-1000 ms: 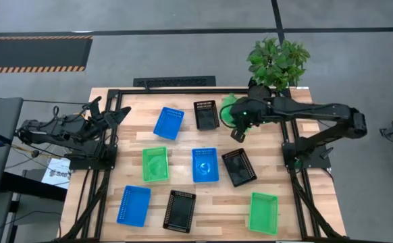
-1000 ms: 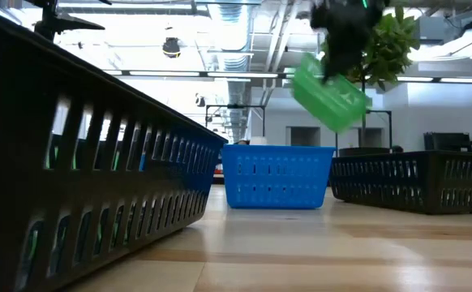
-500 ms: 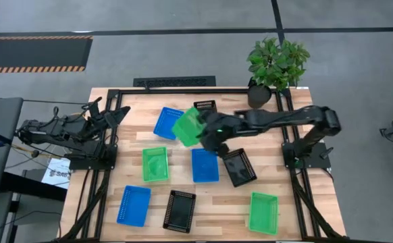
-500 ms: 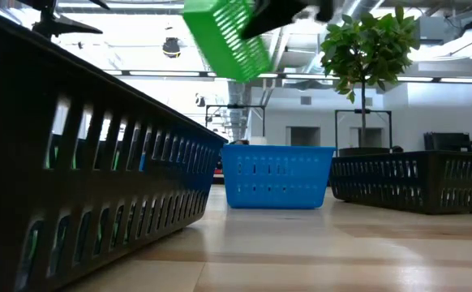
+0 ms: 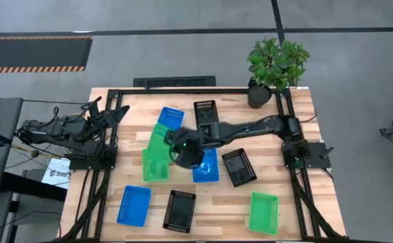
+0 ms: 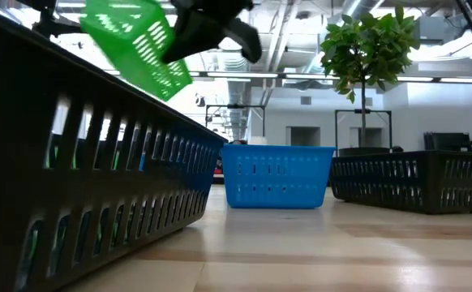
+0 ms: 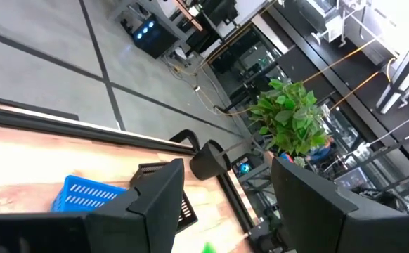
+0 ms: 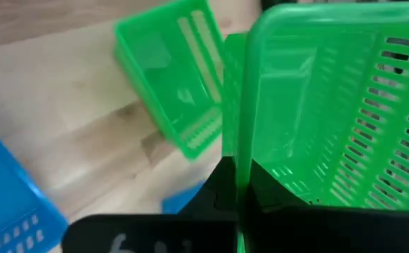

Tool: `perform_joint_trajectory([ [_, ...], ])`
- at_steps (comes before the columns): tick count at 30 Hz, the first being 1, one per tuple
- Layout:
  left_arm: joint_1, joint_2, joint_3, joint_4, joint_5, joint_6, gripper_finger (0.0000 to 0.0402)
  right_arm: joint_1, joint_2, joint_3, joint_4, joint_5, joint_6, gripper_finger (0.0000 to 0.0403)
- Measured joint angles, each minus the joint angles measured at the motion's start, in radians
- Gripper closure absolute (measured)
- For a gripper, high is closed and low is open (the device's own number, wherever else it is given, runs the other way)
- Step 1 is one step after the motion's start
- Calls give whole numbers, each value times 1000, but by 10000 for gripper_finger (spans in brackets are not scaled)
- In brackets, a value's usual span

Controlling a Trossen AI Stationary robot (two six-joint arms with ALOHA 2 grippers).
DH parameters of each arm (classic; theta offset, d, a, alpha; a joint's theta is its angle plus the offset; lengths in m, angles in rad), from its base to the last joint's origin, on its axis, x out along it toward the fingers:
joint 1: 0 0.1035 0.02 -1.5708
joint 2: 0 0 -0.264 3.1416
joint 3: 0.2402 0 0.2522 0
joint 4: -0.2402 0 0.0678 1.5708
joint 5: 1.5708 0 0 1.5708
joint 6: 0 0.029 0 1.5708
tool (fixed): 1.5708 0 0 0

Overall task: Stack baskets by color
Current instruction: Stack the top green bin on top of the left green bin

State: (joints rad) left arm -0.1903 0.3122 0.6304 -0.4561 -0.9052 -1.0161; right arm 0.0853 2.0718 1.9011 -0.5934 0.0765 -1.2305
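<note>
My right gripper (image 5: pixel 177 144) hangs over the table's middle left, shut on a green basket (image 5: pixel 157 137) that is tilted in the air above a second green basket (image 5: pixel 154 167) resting on its base. In the low view the held basket (image 6: pixel 135 40) hangs high, beside the gripper (image 6: pixel 208 24). A third green basket (image 5: pixel 263 212) sits near right. Blue baskets (image 5: pixel 170 118) (image 5: pixel 206 169) (image 5: pixel 134 205) and black baskets (image 5: pixel 206 111) (image 5: pixel 239 167) (image 5: pixel 179 210) lie spread over the wood. My left gripper (image 7: pixel 225 211) waits open at the left edge, nothing between its fingers. My right gripper pinches one wall of the green basket at its rim (image 8: pixel 242 158), one finger on each side of the wall. The fingers come slanting down from the table's right side. The basket is lifted clear and tilted, its open side turned sideways.
A potted plant (image 5: pixel 276 64) stands at the far right corner. Black frame rails (image 5: pixel 176 82) run along the far edge and by both arm bases. In the low view a black basket (image 6: pixel 82 170) fills the near left.
My right gripper has swept from the far right by the plant toward the table's left and near side, rolling its wrist as it went, still shut. The green basket has travelled with it, clear of the table, turned about, and now hangs over the green basket at middle left.
</note>
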Motion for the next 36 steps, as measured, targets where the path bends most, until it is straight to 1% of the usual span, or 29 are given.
perform_joint_trajectory([
  [2,0,0,0,0,0,-1,198,17,40,28,7,0,-44,398],
  [7,0,0,0,-3,0,-18,198,48,109,46,-1,0,-124,397],
  [9,0,0,0,-3,0,-25,198,53,134,47,41,4,-140,397],
  [13,0,0,0,-3,3,-42,198,49,174,46,94,54,-168,397],
  [16,0,0,0,-2,3,-51,198,41,177,46,74,64,-209,397],
  [25,0,0,0,1,3,-51,198,22,175,47,70,49,-210,397],
  [30,0,0,0,1,3,-51,198,24,175,47,82,-8,-210,397],
  [36,0,0,0,-2,-9,-51,198,15,175,47,89,-51,-190,397],
])
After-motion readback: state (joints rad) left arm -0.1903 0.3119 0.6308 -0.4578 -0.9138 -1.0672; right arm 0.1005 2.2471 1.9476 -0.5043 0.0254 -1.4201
